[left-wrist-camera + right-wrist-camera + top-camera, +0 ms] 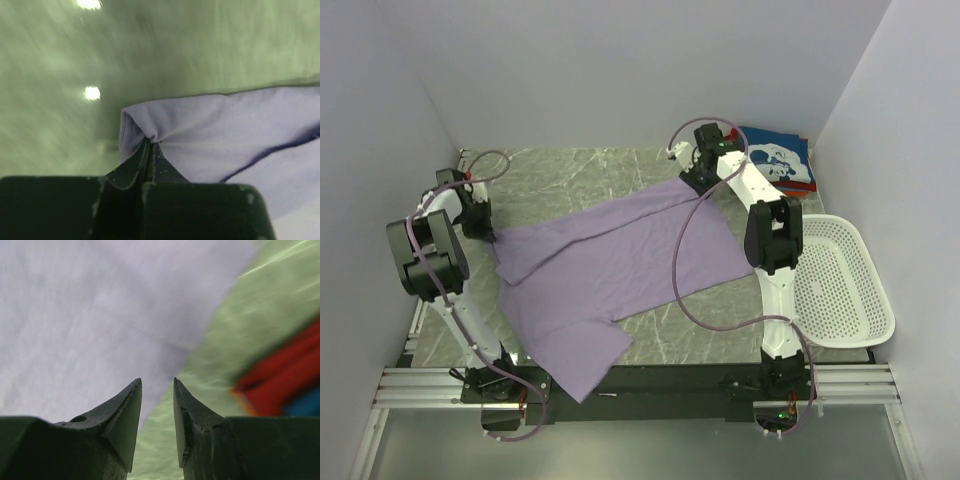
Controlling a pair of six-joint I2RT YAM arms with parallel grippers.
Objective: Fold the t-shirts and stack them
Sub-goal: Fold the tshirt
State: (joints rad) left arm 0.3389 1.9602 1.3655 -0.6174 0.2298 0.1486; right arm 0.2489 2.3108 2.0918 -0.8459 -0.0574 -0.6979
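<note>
My left arm [430, 255] bends low, left tool [150, 144] pinching a corner of the purple shirt [620, 260]. Right arm [772, 240] reaches far, right tool [157, 387] spread.

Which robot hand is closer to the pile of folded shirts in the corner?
The right one. The right gripper is open at the purple shirt's far corner, just beside the folded stack. The left gripper is across the table, pinching the shirt's other end.

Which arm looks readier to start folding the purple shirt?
Left. The left hand is pinched shut on a corner of the purple shirt; the right hand hangs open at its far edge, empty.
</note>
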